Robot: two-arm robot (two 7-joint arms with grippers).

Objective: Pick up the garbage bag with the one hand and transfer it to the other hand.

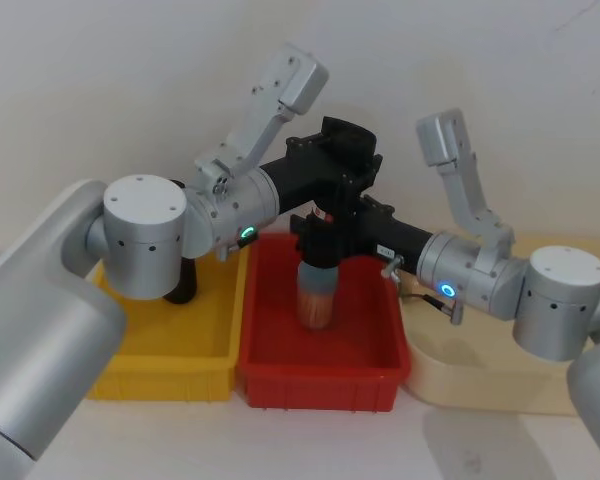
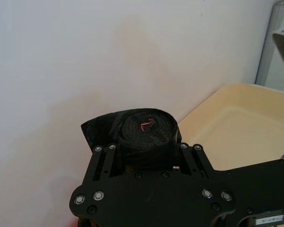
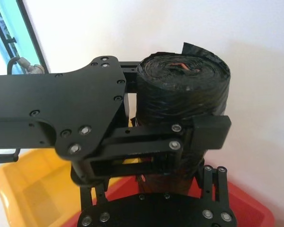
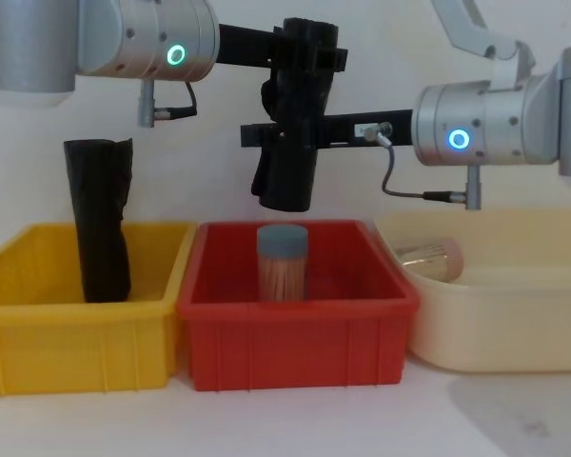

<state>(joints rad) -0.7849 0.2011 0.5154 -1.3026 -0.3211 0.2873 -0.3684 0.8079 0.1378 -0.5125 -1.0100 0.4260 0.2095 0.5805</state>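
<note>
The garbage bag (image 4: 290,186), a black roll, hangs upright above the red bin (image 4: 295,328). My left gripper (image 4: 309,59), on the wrist with the green ring, is shut on its upper part. In the left wrist view the roll (image 2: 146,130) sits tight between the fingers (image 2: 104,156). My right gripper (image 4: 284,133), on the wrist with the blue ring, reaches in from the right around the roll's middle. In the right wrist view its fingers (image 3: 213,182) stand on either side of the roll (image 3: 182,90), with a gap on one side. From the head view the roll (image 1: 330,256) hangs between the fingers of both grippers.
Another black roll (image 4: 100,219) stands in the yellow bin (image 4: 76,343) on the left. A jar of toothpicks (image 4: 283,262) stands in the red bin under the held roll. A cream tub (image 4: 500,333) on the right holds a pale bottle (image 4: 430,255). A wall stands close behind.
</note>
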